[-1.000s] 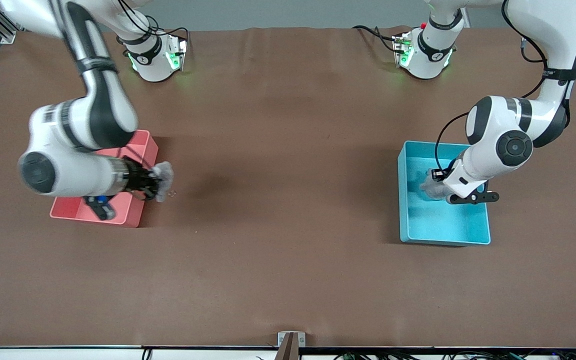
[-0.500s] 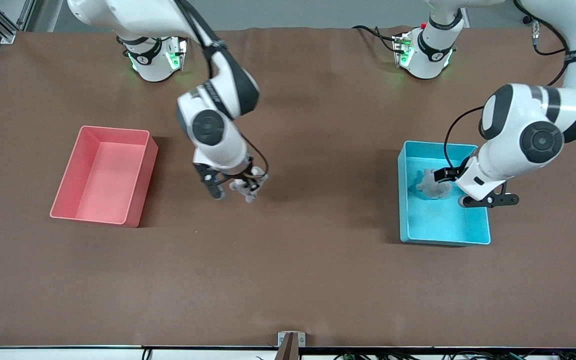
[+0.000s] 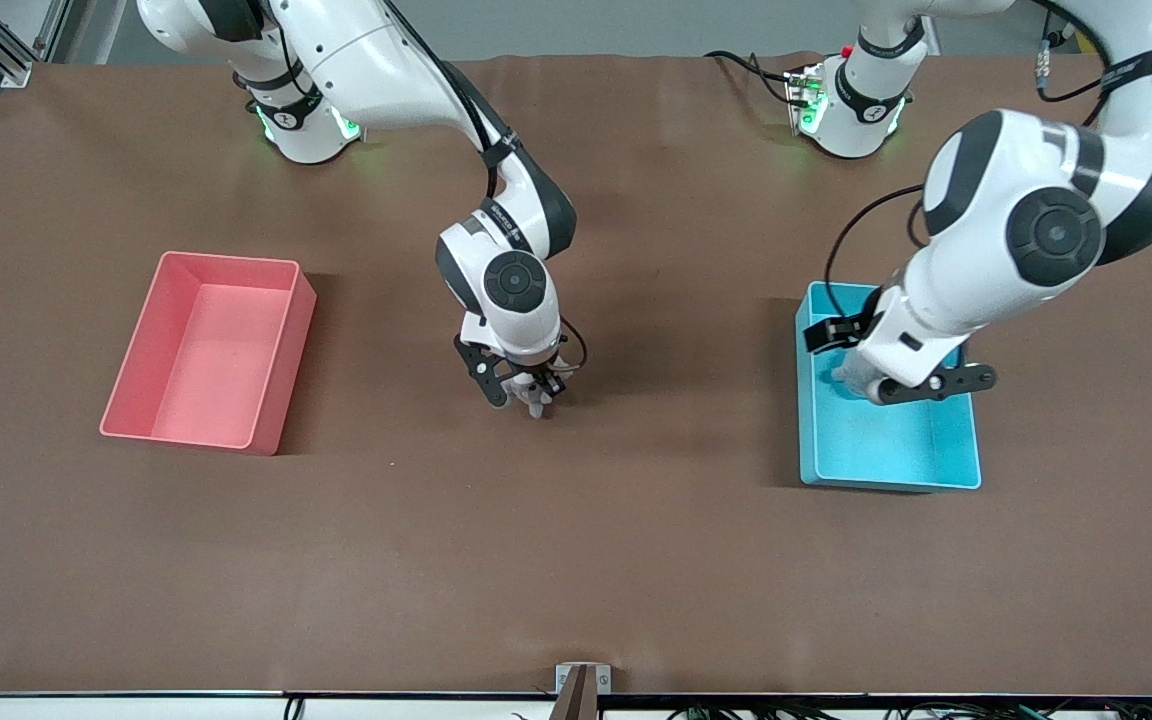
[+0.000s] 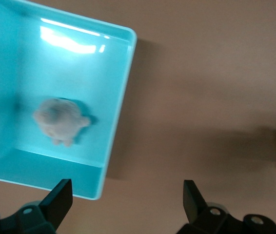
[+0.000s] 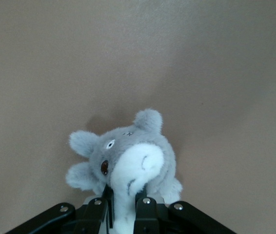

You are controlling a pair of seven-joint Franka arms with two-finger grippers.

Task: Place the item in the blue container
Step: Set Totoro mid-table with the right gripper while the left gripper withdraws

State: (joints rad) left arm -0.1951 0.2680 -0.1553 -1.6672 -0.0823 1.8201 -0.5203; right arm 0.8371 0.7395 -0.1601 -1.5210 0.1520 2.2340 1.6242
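Under the left gripper (image 4: 123,200), whose fingers are spread and empty, the blue container (image 3: 886,455) holds one grey plush toy (image 4: 59,120). The pink bin (image 3: 206,350) holds nothing. Over mid-table, the right gripper (image 5: 123,204) pinches a grey-and-white plush (image 5: 128,163).

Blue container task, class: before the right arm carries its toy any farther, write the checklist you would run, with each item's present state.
1. The right gripper has a firm pinch on the grey plush toy: ok, both fingers clamp its white belly.
2. The carried toy is over bare table between the bins: ok.
3. The blue container has spare floor: ok, only one small plush lies in it.
4. The left gripper is open and empty: ok.
5. The left gripper is clear of the drop spot: not ok, it hangs over the container.
6. The pink bin is out of the path: ok.
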